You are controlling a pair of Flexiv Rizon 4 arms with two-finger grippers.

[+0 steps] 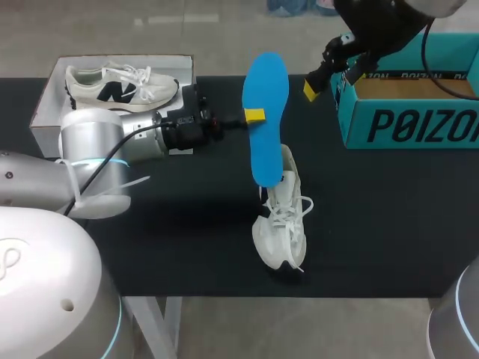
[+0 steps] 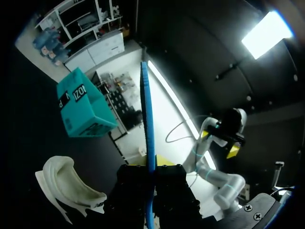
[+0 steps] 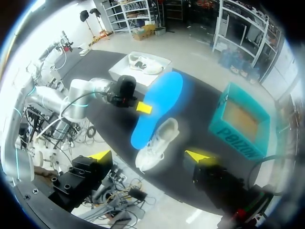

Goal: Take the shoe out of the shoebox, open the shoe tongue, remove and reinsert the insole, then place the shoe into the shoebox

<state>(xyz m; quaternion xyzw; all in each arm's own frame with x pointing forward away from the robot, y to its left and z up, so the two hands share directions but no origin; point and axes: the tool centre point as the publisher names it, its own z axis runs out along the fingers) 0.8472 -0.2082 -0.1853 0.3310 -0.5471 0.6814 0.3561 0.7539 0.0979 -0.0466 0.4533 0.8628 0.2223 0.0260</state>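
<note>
My left gripper (image 1: 254, 116) is shut on a blue insole (image 1: 266, 120), which hangs upright above the black table, its lower end at the shoe's opening. In the left wrist view the insole (image 2: 147, 114) runs edge-on out from between the fingers of that gripper (image 2: 151, 167). A white shoe (image 1: 283, 217) lies on the table below it, also seen as the shoe (image 2: 66, 186) and the shoe (image 3: 157, 143). The teal shoebox (image 1: 408, 112) stands open at the right. My right gripper (image 1: 329, 66) hangs open and high beside the shoebox, holding nothing; its view looks down on the insole (image 3: 159, 107).
A white box (image 1: 52, 97) holding a second, white-and-black shoe (image 1: 120, 86) stands at the table's back left, just behind my left arm. The table's front edge (image 1: 299, 298) runs close to the white shoe's toe.
</note>
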